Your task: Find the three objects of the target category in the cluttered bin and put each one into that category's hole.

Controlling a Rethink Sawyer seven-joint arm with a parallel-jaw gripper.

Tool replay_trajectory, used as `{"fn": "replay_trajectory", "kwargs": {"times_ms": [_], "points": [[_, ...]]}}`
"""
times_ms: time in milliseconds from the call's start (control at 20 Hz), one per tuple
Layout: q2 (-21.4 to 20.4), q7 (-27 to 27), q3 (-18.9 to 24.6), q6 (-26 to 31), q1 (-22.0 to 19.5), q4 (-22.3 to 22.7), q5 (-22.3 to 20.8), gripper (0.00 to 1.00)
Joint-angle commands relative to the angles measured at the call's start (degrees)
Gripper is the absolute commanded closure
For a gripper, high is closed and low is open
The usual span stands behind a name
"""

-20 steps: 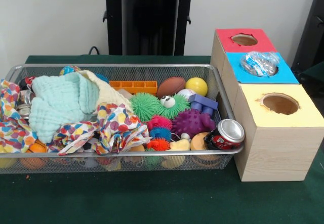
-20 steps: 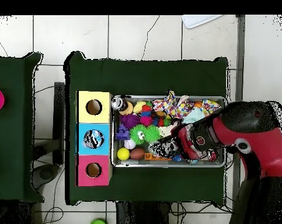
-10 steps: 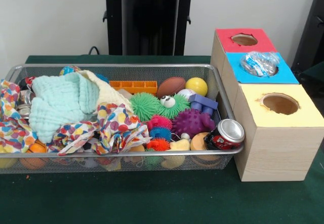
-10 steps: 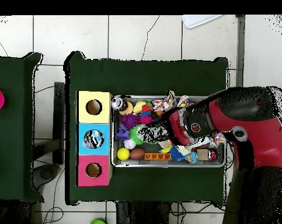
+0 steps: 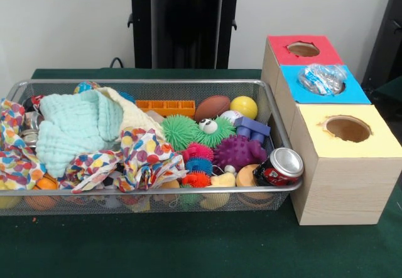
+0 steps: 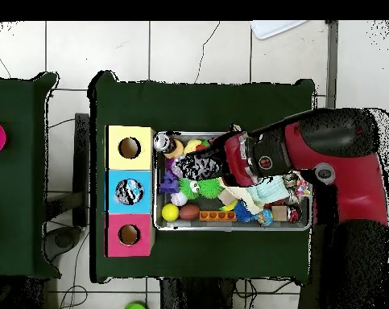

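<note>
Clutter fills the wire bin [image 5: 276, 112] on the green tabletop [image 5: 188, 246]: a mint cloth [image 5: 75, 127] and a spotted cloth [image 5: 141, 155] at one end, spiky balls and a red can [image 5: 279, 167] at the other, nearest the boxes. Beside the bin stand the red box [image 5: 301, 51], the blue box [image 5: 320, 83] (a crumpled plastic bottle [image 5: 321, 77] sits in its hole) and the yellow box [image 5: 345, 152]. In the overhead view the gripper [image 6: 199, 167] hangs over the bin's toys; whether it is wide or narrow I cannot tell.

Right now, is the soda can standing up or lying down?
Lying down. The red soda can rests on its side in the wire bin's corner, silver end facing outward.
</note>
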Motion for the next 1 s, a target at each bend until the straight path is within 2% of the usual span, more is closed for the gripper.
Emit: {"fn": "replay_trajectory", "kwargs": {"times_ms": [50,500,800,1000], "points": [[0.68,-0.16,6.37,-7.54,0.41,7.28,6.52,1.0],[-0.42,-2.71,7.62,-9.03,0.45,10.19,10.66,1.0],[-0.17,-4.08,8.98,-11.48,0.86,10.96,12.77,1.0],[-1.5,-4.2,9.51,-13.3,1.8,12.04,15.01,1.0]]}}
